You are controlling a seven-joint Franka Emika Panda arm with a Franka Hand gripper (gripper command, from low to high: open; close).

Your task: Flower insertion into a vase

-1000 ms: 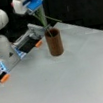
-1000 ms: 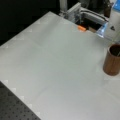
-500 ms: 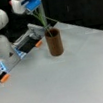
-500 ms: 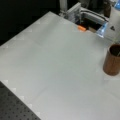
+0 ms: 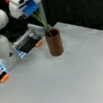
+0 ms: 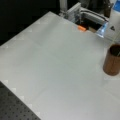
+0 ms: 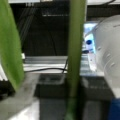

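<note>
White table [image 5: 71, 84]: gripper [image 5: 31, 11] clamps flower stem [image 5: 40, 20], tip still outside vase [image 5: 54, 42].

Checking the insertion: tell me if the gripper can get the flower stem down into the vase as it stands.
Probably yes: the gripper holds the green stem still outside the open mouth of the upright vase, with nothing across it.

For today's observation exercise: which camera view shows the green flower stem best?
A front view: the stem is in the pincer, still outside the vase. The wrist view shows only a close green strip; in a front view only the vase appears.
</note>
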